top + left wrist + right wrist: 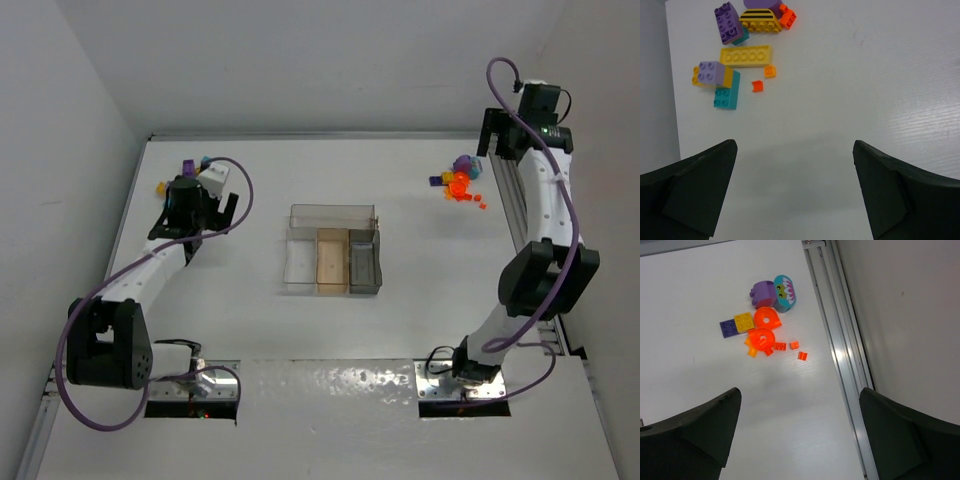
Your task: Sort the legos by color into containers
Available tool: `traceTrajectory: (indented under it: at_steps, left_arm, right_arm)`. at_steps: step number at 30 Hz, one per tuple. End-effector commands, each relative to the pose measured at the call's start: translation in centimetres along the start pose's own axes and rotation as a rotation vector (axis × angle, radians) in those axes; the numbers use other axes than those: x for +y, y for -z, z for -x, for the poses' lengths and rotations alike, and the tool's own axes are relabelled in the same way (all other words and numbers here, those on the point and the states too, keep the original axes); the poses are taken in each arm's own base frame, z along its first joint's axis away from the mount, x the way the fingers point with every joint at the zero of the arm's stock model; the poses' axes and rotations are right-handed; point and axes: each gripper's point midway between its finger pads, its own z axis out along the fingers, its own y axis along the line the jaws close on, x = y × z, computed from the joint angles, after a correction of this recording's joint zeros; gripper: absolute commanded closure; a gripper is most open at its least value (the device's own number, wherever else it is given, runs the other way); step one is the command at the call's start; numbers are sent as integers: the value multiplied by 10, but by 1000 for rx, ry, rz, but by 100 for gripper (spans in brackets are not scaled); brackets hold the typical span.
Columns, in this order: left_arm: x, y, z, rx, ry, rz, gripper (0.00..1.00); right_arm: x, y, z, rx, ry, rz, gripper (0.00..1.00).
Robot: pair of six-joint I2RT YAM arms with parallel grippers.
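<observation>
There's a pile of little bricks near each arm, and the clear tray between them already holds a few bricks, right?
Not quite. The tray holds nothing yet: the top external view shows all its compartments bare. The rest holds: the left pile and the right pile each lie near an arm.

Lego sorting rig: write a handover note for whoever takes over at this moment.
Left gripper: open, empty, hovering short of the left lego pile at the far left.
Right gripper: open, empty, above the right lego pile beside the rail.
Tray: in the middle between the arms; every compartment looks empty.
Done: nothing sorted yet.
Left: move every lego into the tray by color.
</observation>
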Motion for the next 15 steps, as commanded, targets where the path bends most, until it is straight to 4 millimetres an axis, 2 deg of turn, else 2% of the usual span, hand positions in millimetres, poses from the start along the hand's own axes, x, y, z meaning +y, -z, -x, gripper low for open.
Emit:
traceTrajectory:
  at_steps: [1,3,5,7,9,12,13,15]
  left_arm:
    - [8,5,24,-89,-2,24,0]
    - [9,5,23,-88,-9,31,0]
    - [8,4,21,-88,-9,31,0]
    - [7,3,18,-88,-5,32,0]
    - [6,2,18,-92,3,28,0]
    - [5,2,18,-84,5,19,0]
    - [5,2,17,-78,3,18,0]
    - [5,2,16,-73,-1,18,0]
  right_arm:
    - [-28,23,19,-92,-28,-47,1]
    - [-57,22,9,-86,-67,-108,1]
    - [-65,24,1,-88,-67,-129,1]
    - [-52,22,-4,-72,-39,-59,1]
    - [-31,16,-11,-39,-114,26,1]
    - [-6,0,-28,56,-153,131,1]
    - [0,-15,-40,110,-164,145,1]
    - [8,-25,-47,161,-167,179,1]
